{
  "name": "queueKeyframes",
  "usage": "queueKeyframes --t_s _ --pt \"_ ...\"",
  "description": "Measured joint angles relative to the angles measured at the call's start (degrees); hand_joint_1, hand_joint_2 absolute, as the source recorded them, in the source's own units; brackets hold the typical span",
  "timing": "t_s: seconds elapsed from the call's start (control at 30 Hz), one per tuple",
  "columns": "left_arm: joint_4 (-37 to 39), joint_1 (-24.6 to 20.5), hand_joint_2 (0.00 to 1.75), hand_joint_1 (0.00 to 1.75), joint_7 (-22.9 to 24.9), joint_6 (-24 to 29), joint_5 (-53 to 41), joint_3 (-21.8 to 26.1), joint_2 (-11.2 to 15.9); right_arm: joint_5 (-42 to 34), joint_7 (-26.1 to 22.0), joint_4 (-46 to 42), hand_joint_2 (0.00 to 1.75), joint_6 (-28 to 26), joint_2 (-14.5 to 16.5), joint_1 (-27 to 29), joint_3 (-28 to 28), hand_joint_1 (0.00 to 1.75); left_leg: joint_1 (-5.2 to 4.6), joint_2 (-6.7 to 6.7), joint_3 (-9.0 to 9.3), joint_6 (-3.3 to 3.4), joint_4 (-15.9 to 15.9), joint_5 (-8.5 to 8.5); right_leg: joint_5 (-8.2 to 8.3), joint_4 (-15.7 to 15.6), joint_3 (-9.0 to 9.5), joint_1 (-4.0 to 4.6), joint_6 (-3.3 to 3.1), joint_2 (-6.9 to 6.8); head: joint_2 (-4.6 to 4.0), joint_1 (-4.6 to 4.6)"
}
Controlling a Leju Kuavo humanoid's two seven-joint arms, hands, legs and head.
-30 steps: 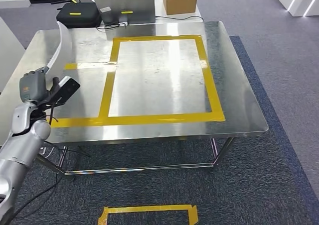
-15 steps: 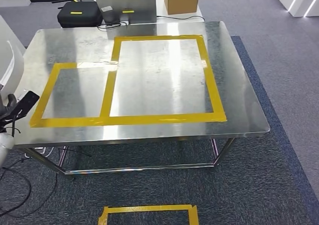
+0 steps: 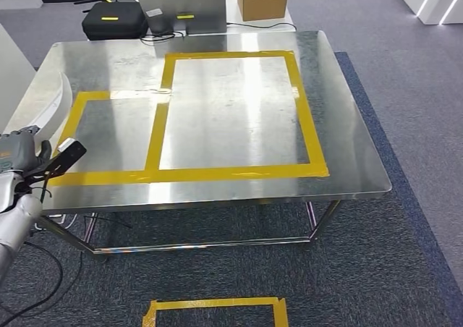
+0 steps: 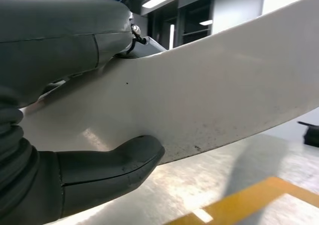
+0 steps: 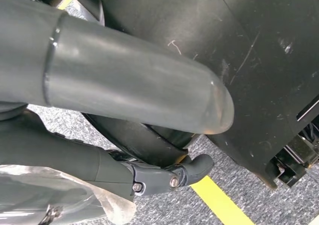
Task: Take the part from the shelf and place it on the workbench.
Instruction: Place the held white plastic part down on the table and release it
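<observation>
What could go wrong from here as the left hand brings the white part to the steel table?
1. The left hand holds the white curved part near one end, so the long free end may tilt or slip in the grip.
2. The part hangs by the table's left edge, outside the yellow tape outline; set down here, it might overhang and slide off.

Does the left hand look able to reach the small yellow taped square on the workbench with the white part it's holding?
Probably yes. The left hand grips the white curved part at the workbench's left edge, right beside the small yellow taped square, and that square's steel surface is bare, so nothing stands in the way.
</observation>
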Motion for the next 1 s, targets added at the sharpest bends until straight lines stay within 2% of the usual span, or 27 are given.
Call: queueKeyframes --t_s 0.1,0.23,0.4,0.53,0.67,0.77,0.87,1.0 --pt "0.1 -0.8 1.75 1.75 0.4 -0.2 -1.5 -1.2 -1.3 0.3 0.1 0.0 0.00 -0.2 0.0 0.0 0.0 0.00 0.00 0.00 -0.01 0.00 0.0 0.00 0.00 0.0 0.01 0.00 0.00 -0.01 0.00 0.01" --pt "0.3 -1.5 1.75 0.00 1.1 0.0 -2.6 -2.7 -2.7 0.7 -0.3 0.0 0.00 -0.4 0.0 0.0 0.0 0.00 0.00 0.03 0.00 0.01 0.0 -0.01 0.01 0.0 0.02 -0.01 0.02 0.05 0.00 0.01" --pt "0.5 -1.7 1.75 0.00 0.9 0.2 -1.7 -3.5 -3.7 1.0 -0.6 0.0 0.00 -0.7 0.0 0.0 0.0 0.00 0.01 0.03 0.00 0.01 0.0 -0.01 0.02 0.0 0.02 -0.01 0.03 0.06 0.00 0.00" --pt "0.6 -1.6 0.00 0.00 0.4 0.3 -0.8 -3.6 -4.2 1.1 -0.6 0.0 0.00 -0.9 0.0 0.0 0.0 0.00 0.01 0.03 0.00 0.01 0.0 -0.01 0.02 0.0 0.02 -0.01 0.03 0.05 0.00 0.00" --pt "0.4 -0.7 0.00 0.00 -2.0 1.0 2.1 -3.6 -4.8 1.2 -0.4 0.0 0.00 -1.0 0.0 0.0 0.0 0.00 0.01 0.03 0.00 0.01 0.0 -0.01 0.02 0.0 0.03 -0.01 0.03 0.05 0.00 0.01" --pt "-2.1 2.2 0.00 0.00 -4.9 1.1 7.3 -3.4 -5.8 1.2 -0.3 0.0 0.00 -1.0 0.0 0.1 0.0 0.00 0.00 0.03 0.01 0.02 0.0 -0.01 0.02 0.0 0.03 -0.02 0.03 0.05 0.00 0.01" --pt "-8.4 7.2 0.00 0.00 -7.6 0.3 13.9 -3.2 -7.4 1.2 -0.2 0.0 0.00 -1.1 0.0 0.1 0.0 0.00 -0.11 0.02 -0.02 0.21 0.2 -0.13 0.10 -0.1 0.06 -0.16 0.20 0.05 0.00 -0.02" --pt "-20.4 15.6 0.00 0.00 -10.4 -3.1 22.8 -3.0 -10.2 1.2 0.0 0.0 0.00 -1.3 0.1 0.2 -0.1 0.00 -0.33 0.04 -0.12 0.69 0.5 -0.30 0.34 -0.4 0.14 -0.40 0.67 0.08 0.00 -0.02"
